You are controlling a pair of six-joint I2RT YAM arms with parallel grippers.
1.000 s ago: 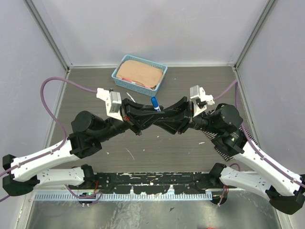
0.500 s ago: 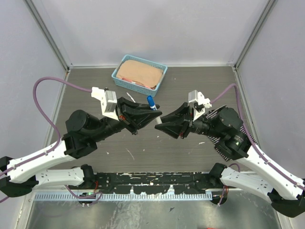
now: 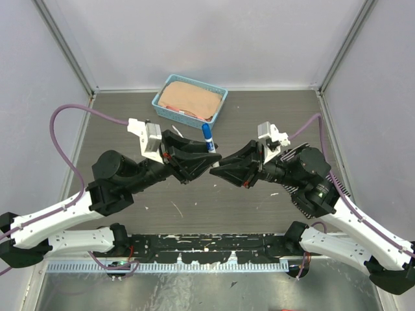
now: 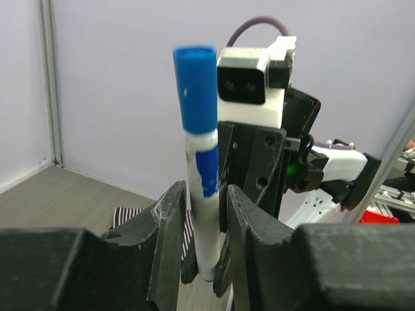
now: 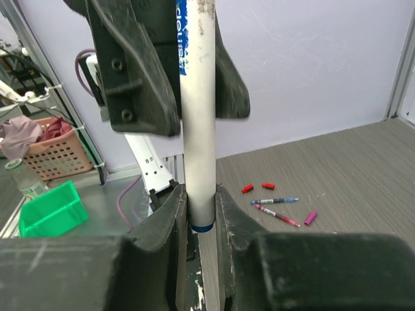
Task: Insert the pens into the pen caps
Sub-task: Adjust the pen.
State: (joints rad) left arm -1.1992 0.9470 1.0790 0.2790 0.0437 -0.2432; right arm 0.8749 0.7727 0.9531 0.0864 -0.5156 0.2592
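The grey wood-grain bench (image 3: 272, 110) bears a blue basket (image 3: 190, 99) at its far edge, plus loose pens (image 5: 275, 201) and pen caps (image 5: 247, 188).

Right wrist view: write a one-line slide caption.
Right end effector clamps a white pen upright, the left end effector flanking it above.

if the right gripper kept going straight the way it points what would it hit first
Most likely the left gripper: the right gripper points at it nearly tip to tip, with the blue-capped pen between both. Depth is hard to judge.

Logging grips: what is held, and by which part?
Right gripper clamps the pen by its bottom end, opposite the blue cap; left gripper looks open around it.
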